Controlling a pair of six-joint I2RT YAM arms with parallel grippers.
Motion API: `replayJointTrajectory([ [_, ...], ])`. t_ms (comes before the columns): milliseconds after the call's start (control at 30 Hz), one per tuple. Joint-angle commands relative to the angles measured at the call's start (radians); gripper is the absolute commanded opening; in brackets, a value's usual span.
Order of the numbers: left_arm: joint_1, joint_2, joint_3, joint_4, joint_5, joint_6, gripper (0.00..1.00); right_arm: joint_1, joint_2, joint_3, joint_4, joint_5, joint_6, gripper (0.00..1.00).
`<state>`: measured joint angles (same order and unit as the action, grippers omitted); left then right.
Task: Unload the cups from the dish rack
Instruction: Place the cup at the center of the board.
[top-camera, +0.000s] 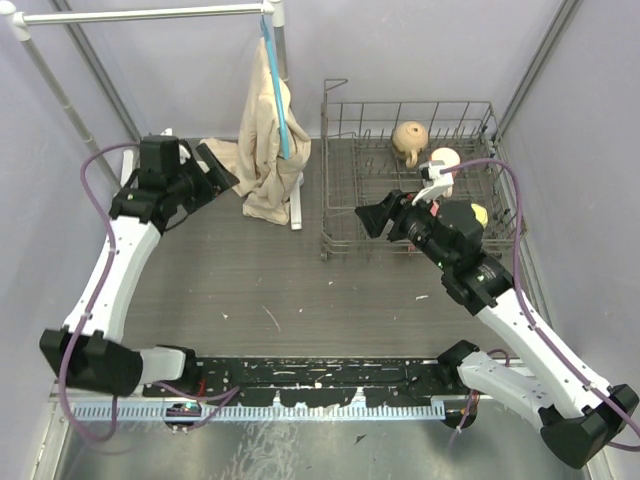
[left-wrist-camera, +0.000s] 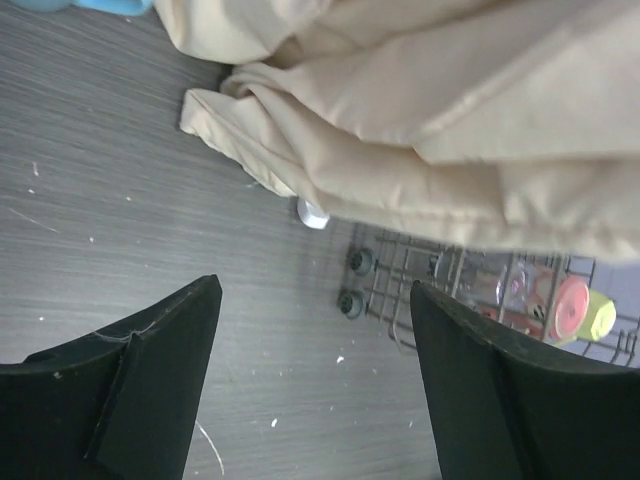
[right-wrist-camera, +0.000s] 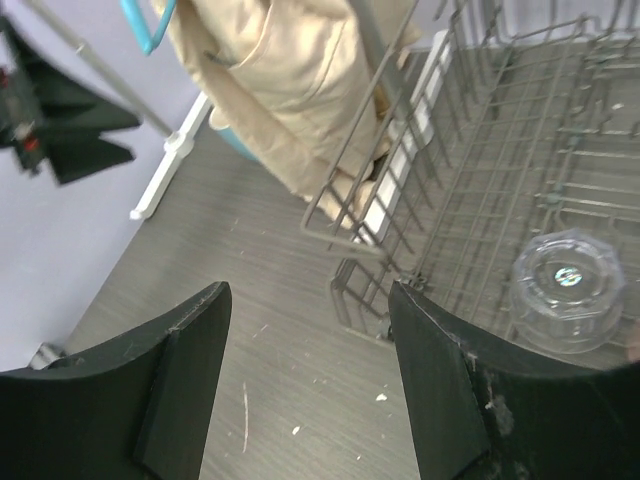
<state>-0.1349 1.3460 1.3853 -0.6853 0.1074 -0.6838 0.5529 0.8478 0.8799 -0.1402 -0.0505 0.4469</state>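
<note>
One tan cup (top-camera: 409, 141) sits in the dish rack (top-camera: 346, 200).

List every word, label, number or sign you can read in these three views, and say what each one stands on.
No text can be read in any view.
Black rail between the arm bases: pale marks, too small to tell whether they are lettering.
Dish rack, beige cloth, tan mug, clear glass: no lettering or labels visible.
</note>
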Motion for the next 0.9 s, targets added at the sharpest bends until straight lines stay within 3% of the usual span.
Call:
replayJointTrajectory([
  [0,-0.072,-0.158,-0.097,0.107,-0.055,0.004,0.84,-0.001,0.038,0.110,-0.018,0.167,-0.062,0.70],
  [233,-0.212,-0.308,-0.252,0.149,-0.123,0.039,0.84,-0.008,0.225,0.282,-0.076,0.364,-0.150,0.70],
  [433,-0.223,-0.344,-0.326,0.162,-0.099,0.052,0.84,-0.058,0.396,0.407,-0.102,0.478,-0.194,0.71],
  [633,-0.225,-0.361,-0.349,0.160,-0.092,0.072,0.85,-0.282,0.536,0.502,-0.139,0.309,-0.102,0.70],
  [867,-0.224,-0.383,-0.389,0.179,-0.042,0.072,0.85,-0.413,0.676,0.573,-0.180,0.290,-0.073,0.71],
])
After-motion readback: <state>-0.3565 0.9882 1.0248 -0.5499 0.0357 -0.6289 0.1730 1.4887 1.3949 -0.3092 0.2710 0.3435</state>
